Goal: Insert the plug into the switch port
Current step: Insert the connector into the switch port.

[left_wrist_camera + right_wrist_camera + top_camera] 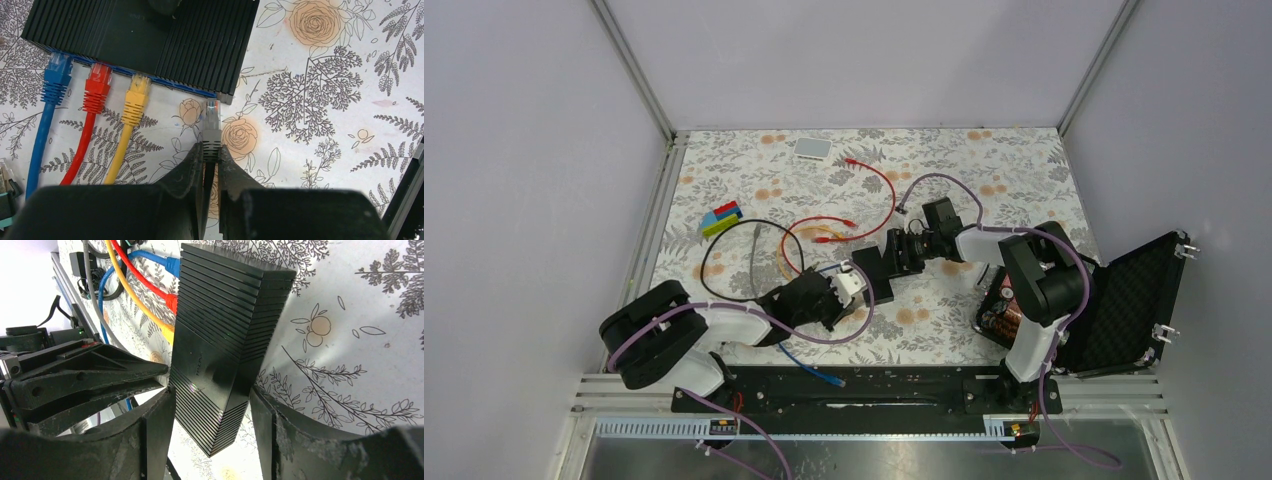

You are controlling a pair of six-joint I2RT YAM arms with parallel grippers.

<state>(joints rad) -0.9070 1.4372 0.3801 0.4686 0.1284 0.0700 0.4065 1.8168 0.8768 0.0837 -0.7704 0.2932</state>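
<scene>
The black ribbed switch (pixel 150 35) lies flat with its blue-edged port side facing my left gripper. Blue (pixel 56 75), red (pixel 97 82) and yellow (pixel 136 92) plugs sit in three of its ports. My left gripper (pixel 211 147) is shut on the boot of a grey plug (pixel 212 120). The plug's clear tip points at the free switch port (pixel 214 94) at the right end and stops just short of it. My right gripper (pixel 211 392) straddles the switch (pixel 220 335), not yet closed on it. From above, both grippers meet at the switch (pixel 876 270).
A small white box (pixel 812 149) lies at the back. Coloured blocks (pixel 720 218) lie to the left. Loose red cables (pixel 864 200) and a black cable loop (pixel 734 262) lie behind the arms. An open black case (pixel 1124 300) stands at the right edge.
</scene>
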